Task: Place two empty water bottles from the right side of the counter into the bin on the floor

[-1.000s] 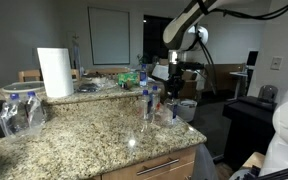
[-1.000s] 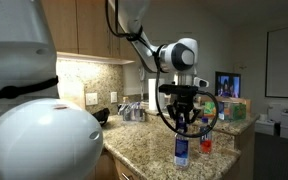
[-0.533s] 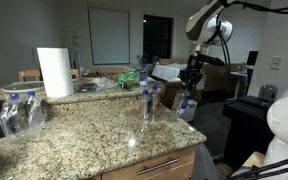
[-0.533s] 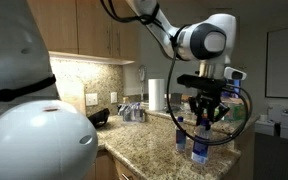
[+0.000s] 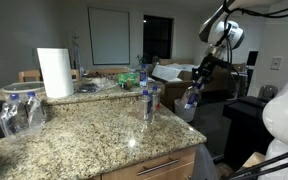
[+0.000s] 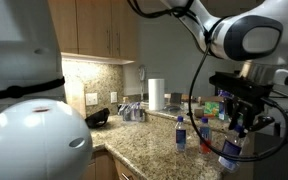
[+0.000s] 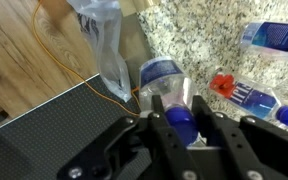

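End effector is out past the end of the speckled tan granite counter, fingers closed tight on the blue cap end of a small clear plastic water bottle with a blue label. The bottle hangs beneath it, long axis tilted a little off vertical, base towards the wooden floor. In the wrist view there's a pale translucent shape beside the counter's edge. Possibly the bin, I can't be sure. The drop wants the bottle straight above that opening. The second bottle stands on the counter, apart from the end effector.
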